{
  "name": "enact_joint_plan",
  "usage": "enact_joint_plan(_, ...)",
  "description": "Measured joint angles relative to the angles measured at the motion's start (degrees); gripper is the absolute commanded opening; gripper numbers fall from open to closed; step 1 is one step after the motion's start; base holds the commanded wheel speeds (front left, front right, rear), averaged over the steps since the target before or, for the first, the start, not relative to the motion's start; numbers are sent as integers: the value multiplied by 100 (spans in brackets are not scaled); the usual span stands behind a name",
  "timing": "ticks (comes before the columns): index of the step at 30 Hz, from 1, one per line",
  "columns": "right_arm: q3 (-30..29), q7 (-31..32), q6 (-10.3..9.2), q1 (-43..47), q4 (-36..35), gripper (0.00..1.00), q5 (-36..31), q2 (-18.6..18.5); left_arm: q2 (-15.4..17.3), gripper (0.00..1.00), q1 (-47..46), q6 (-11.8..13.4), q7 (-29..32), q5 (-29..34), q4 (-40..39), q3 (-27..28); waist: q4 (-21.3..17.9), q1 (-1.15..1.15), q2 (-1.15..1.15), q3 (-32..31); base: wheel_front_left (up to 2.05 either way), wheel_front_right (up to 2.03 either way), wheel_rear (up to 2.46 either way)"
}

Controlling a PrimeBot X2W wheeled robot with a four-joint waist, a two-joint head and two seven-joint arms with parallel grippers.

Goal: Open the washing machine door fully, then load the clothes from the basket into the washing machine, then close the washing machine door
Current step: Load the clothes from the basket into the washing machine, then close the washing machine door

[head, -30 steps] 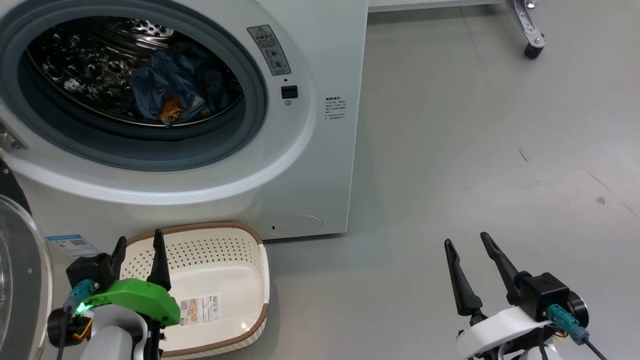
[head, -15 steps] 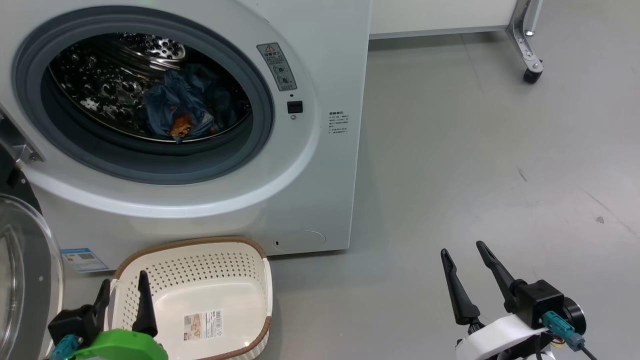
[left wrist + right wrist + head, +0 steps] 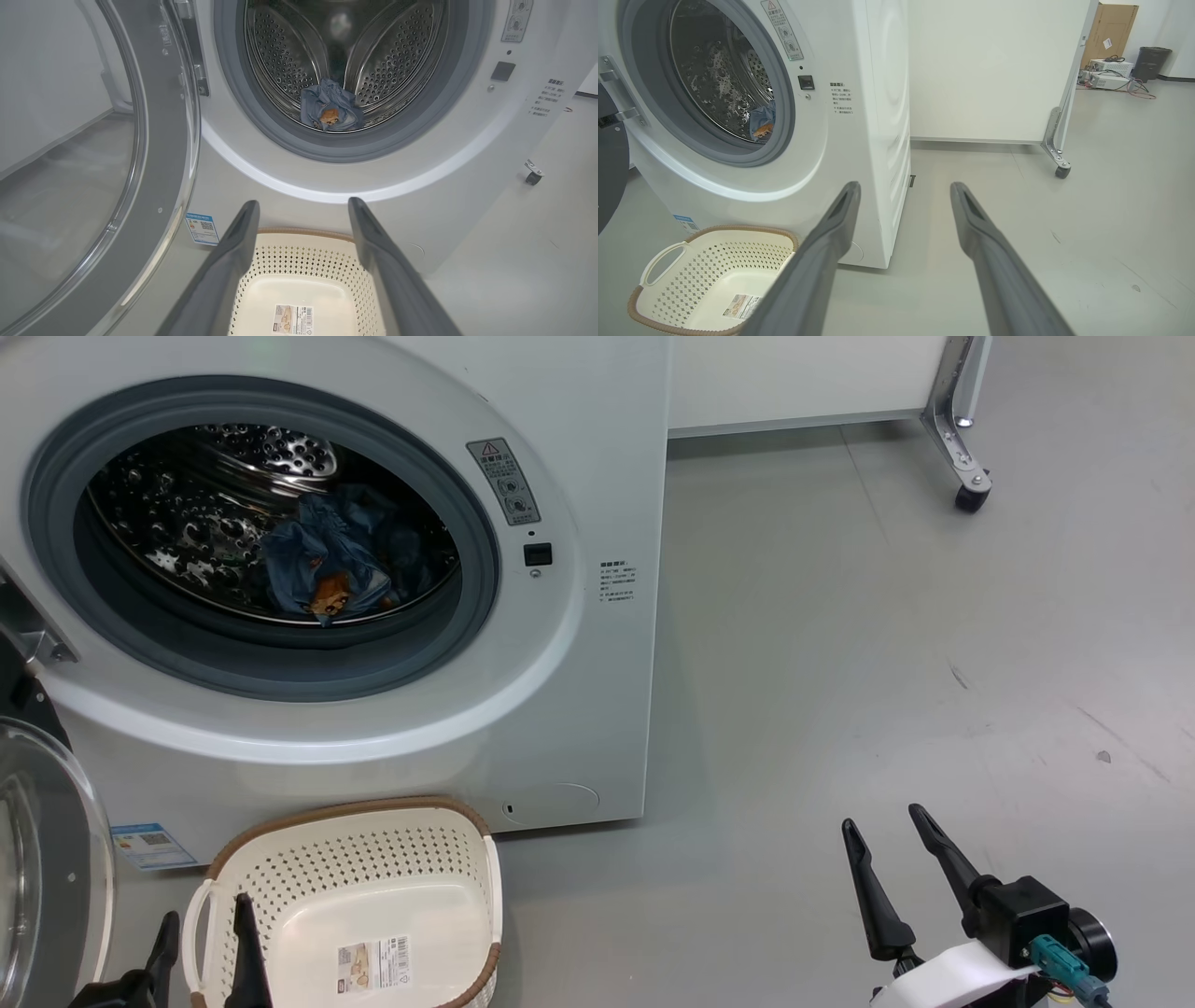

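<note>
The washing machine (image 3: 597, 691) stands with its door (image 3: 37, 877) swung wide to the left, the glass bowl at the view's left edge. The clothes (image 3: 327, 569), blue fabric with an orange patch, lie in the steel drum. The basket (image 3: 373, 849) sits on the floor in front, holding no garments. My left gripper (image 3: 205, 915) hovers open over the basket's near left corner. In the left wrist view the left gripper (image 3: 303, 201) points at the basket (image 3: 303, 261), door (image 3: 159, 140) and clothes (image 3: 331, 109). My right gripper (image 3: 882, 817) is open above bare floor, right of the machine.
A white panel on a metal leg with a castor (image 3: 971, 499) stands behind and to the right of the machine. A cardboard box (image 3: 1111, 28) and a dark bin (image 3: 1153, 60) are far back. Grey floor (image 3: 887, 644) spreads out to the right.
The head camera has tipped up, so the whole scene sits lower. My left gripper has drawn back toward me, sinking to the bottom edge. The right gripper has barely moved.
</note>
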Motion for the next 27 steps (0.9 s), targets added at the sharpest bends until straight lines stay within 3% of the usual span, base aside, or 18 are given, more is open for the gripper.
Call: enact_joint_plan(27,9,0,49,4,-34,100,-24,22,1,100,528,11,0,101,-691,-32,-31,0,0,-6,-14,24,-11)
